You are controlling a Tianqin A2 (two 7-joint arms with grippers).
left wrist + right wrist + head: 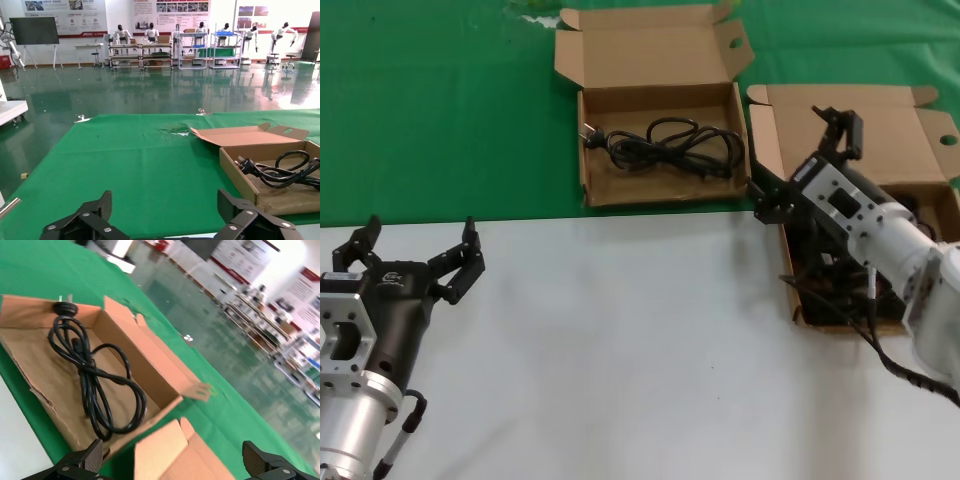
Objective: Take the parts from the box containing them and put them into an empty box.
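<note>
The box with splayed lid flaps (610,185) lies at the back centre on green cloth and holds one looped black cord (665,140). The box with notched lid corners (880,125) lies to its right; black cords (825,290) in it are largely hidden beneath my right arm. My right gripper (800,165) is open and empty above that box's left wall. In the right wrist view my right gripper (172,460) hovers over a flap (160,452), with the other box (135,345) and its cord (95,375) beyond. My left gripper (420,245) is open and empty over the white surface at front left.
The front half of the table is white (640,350), the back half green cloth (430,110). In the left wrist view my left gripper (165,205) faces green cloth, with the centre box (240,175) and its cord (280,170) to one side.
</note>
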